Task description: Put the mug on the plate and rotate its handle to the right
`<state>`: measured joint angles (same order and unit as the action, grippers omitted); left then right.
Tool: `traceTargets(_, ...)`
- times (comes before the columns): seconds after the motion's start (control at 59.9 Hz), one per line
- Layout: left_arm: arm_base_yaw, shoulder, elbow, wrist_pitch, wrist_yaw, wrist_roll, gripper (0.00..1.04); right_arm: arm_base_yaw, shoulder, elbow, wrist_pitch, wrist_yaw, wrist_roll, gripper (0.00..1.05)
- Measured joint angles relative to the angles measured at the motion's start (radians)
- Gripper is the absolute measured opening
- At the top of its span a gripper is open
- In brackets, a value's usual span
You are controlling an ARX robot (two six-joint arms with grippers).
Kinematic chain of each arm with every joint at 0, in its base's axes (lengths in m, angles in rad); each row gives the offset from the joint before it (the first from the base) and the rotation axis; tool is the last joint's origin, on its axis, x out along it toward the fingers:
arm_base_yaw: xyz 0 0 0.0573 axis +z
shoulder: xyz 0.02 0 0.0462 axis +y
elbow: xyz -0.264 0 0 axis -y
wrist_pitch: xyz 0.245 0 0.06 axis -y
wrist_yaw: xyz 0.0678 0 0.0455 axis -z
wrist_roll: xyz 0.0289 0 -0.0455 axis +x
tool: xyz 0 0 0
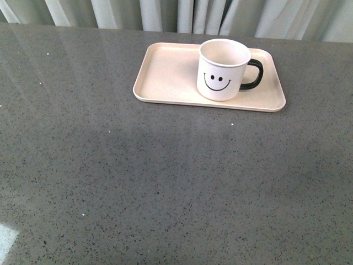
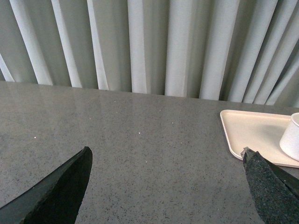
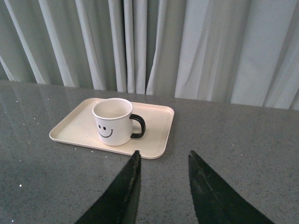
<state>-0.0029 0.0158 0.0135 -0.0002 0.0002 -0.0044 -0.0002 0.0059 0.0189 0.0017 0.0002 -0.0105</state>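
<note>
Where the front view covered the grey speckled countertop [image 1: 165, 182], the white smiley-face mug [image 1: 222, 70] stood upright on the pale pink-beige plate [image 1: 165, 74], on the plate's right half, and neither arm appeared in that view. The black loop handle [image 1: 253, 74] pointed to the right, toward the plate's right end, with the printed face turned to the camera. In the right wrist view, the right gripper [image 3: 162, 156] hung above bare countertop just short of the plate's near edge, its dark fingers parted with nothing between them; the mug [image 3: 113, 121] stood apart from it, beyond the fingertips. In the left wrist view, the left gripper [image 2: 166, 154] was spread wide and held nothing, over countertop beside the plate [image 2: 247, 133], clear of the mug [image 2: 292, 137]. Pale pleated curtains [image 3: 154, 44] closed off the background.
</note>
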Motion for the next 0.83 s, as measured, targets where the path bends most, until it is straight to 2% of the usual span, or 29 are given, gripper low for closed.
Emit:
traceTargets(0.134,0.0,0.0,0.0,0.0,0.0,0.0,0.96,0.0,0.0,0.0,0.0,0.0,0.0,0.88)
traceTargets(0.184,0.0,0.0,0.0,0.0,0.0,0.0,0.96,0.0,0.0,0.0,0.0,0.0,0.001,0.97)
traceTargets(0.835,0.0,0.0,0.0,0.0,0.0,0.0,0.96,0.0,0.0,0.0,0.0,0.0,0.001,0.96)
